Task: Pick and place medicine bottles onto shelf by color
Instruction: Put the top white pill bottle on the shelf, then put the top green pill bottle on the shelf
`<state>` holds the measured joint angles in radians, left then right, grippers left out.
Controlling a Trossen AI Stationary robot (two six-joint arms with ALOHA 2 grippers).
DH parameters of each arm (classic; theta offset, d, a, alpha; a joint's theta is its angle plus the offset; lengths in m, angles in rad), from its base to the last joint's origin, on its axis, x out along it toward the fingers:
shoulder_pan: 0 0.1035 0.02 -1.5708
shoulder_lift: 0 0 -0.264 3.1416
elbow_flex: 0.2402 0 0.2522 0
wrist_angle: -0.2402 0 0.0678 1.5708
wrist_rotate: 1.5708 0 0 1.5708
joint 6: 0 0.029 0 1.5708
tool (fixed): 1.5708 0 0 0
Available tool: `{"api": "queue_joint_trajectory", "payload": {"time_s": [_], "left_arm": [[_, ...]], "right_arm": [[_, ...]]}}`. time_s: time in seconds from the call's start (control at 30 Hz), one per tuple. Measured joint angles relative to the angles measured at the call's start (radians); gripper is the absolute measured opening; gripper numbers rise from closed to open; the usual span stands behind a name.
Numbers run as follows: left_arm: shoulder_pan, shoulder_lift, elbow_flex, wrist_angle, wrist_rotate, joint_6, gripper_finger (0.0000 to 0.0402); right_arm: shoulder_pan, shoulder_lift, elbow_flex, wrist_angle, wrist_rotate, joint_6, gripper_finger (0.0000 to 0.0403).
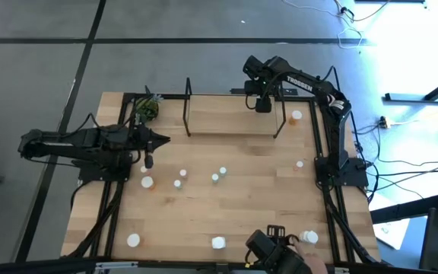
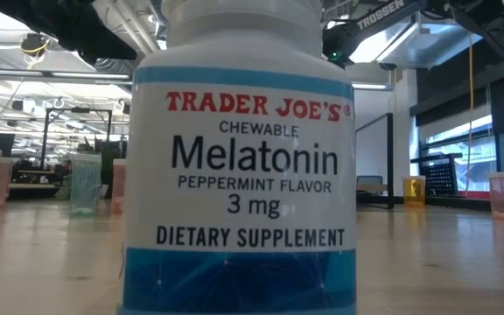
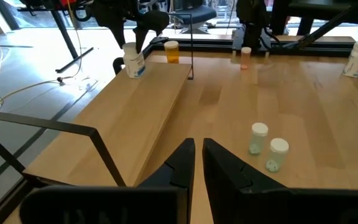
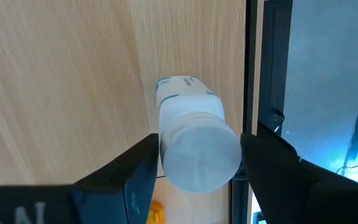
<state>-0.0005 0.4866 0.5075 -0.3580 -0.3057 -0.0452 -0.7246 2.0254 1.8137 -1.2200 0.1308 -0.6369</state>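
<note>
The shelf [image 1: 230, 120] is a light-wood board with black end frames at the table's far side. My right gripper [image 1: 262, 104] hangs over the shelf's right end, shut on a white bottle with a blue label [image 4: 185, 102]; it also shows in the left wrist view [image 3: 133, 62]. My left gripper [image 3: 199, 163] [image 1: 162, 139] is shut and empty, level above the table left of the shelf. Several small bottles stand mid-table, among them two pale green ones [image 3: 258, 138] [image 3: 277, 154]. An orange bottle [image 1: 295, 116] stands right of the shelf. My right gripper pinches the white bottle's cap [image 4: 199, 158] between its two fingers [image 4: 143, 163], one on each side. The fingers come from above, pointing down. The bottle stands upright with its base on the shelf board near the right end frame [image 4: 252, 68].
A large white Melatonin bottle [image 2: 239, 166] stands at the near edge [image 1: 218, 243] and fills the low view. More bottles stand near left [image 1: 133, 240] and near right [image 1: 310, 237]. A potted plant [image 1: 149, 109] stands at the shelf's left end. A hand [image 1: 310, 266] shows at the near edge.
</note>
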Motion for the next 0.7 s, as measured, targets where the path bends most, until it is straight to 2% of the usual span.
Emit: {"api": "queue_joint_trajectory", "payload": {"time_s": [0.5,0.7], "left_arm": [[0.0,0.0,0.0,-0.001,0.0,0.001,0.0027],[0.0,0.0,0.0,-0.001,0.0,0.001,0.0027]], "right_arm": [[0.003,-0.061,0.003,-0.01,0.032,-0.003,0.0229],[0.049,-0.124,0.005,-0.059,0.026,0.005,0.0229]]}}
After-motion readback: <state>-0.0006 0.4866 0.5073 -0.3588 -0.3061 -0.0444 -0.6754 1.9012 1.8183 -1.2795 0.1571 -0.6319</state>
